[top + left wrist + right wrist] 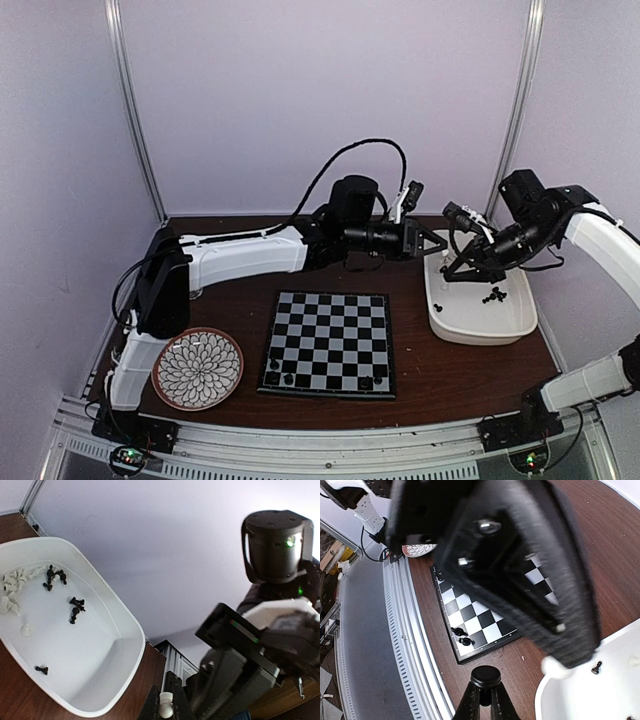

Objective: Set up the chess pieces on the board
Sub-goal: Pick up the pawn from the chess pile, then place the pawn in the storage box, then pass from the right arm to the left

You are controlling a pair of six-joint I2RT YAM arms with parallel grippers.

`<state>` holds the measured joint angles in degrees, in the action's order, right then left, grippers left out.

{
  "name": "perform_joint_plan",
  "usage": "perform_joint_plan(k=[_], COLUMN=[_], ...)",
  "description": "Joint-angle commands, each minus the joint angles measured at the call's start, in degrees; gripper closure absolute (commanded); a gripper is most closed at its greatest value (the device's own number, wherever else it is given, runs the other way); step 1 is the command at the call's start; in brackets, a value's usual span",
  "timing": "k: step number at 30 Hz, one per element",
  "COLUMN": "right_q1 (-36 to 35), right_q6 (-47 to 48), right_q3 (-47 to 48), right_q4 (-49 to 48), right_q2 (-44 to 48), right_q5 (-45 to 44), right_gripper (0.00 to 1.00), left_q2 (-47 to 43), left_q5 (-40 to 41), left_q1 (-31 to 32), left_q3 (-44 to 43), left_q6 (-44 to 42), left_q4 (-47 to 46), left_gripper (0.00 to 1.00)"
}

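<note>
Brown bench (250, 310), tub (480, 340) far right: left claw (166, 711) pinches a white piece (165, 700), right claw (485, 686) a black piece (486, 675); likely light, slick, best held mid-body.

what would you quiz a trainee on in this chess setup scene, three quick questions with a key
1. True or false: the white tub sits to the left of the board.
2. Which stand on the board? A) white pieces only B) black pieces C) none at all
3. What is pinched in the left gripper?
Key: 1 false, it is to the right; 2 B; 3 a white piece.
</note>
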<state>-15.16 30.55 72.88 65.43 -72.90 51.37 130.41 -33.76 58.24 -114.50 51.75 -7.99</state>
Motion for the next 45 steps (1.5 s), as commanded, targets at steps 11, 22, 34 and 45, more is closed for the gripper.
perform_joint_plan(k=[11,22,34,45], right_q1=[-0.49,-0.33,-0.04,-8.85], right_q6=[0.84,-0.75,-4.77,6.24], right_q3=[2.35,1.99,3.07,11.31], right_q4=[4.77,2.47,0.02,11.14], right_q2=[6.20,4.97,0.00,-8.13], right_q5=[-0.66,-0.93,3.49,-26.90], right_gripper=[0.97,0.97,0.93,0.96], left_q2=[21.89,16.81,-18.48,-34.25], left_q5=[3.66,4.33,11.09,27.46], left_q1=[1.09,-0.80,-2.24,-2.84], left_q3=[-27.86,-23.42,23.94,40.74], left_q6=[-2.99,-3.88,-16.00,-19.57], left_q4=[15.78,15.49,-9.73,-1.07], left_gripper=[0.83,0.48,0.47,0.47])
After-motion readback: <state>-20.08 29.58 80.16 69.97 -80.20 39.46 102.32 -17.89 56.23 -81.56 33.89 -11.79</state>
